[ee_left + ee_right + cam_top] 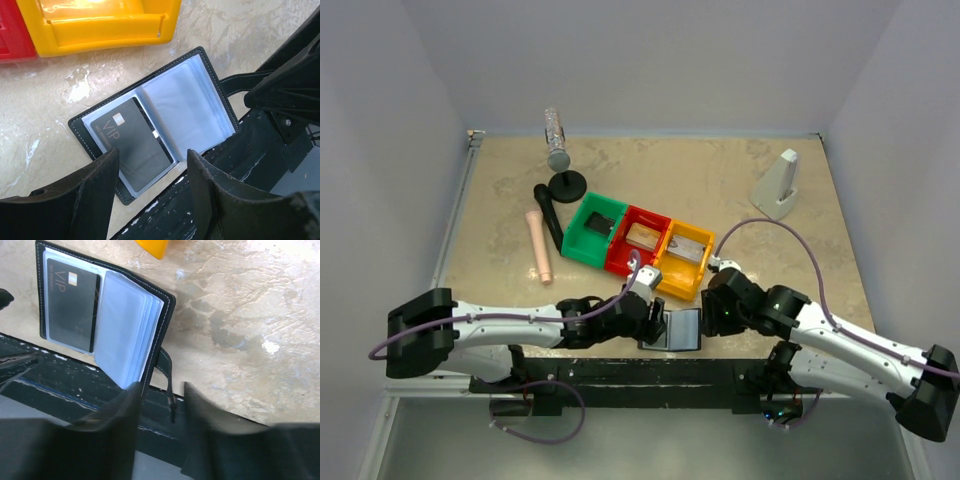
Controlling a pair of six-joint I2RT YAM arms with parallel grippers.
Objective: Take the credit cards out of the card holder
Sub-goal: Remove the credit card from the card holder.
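Card holder (186, 102) holds VIP card (133, 141).

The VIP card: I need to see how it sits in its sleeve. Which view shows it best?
Left wrist: the VIP card lies large and central, lettering readable, inside a sleeve of the open card holder. Right wrist shows it smaller, upper left. Top external shows only the card holder, the card indistinct.

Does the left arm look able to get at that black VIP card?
Probably yes: the left hand hangs open right above the card holder, nothing between it and the VIP card, though a clear sleeve covers the card.
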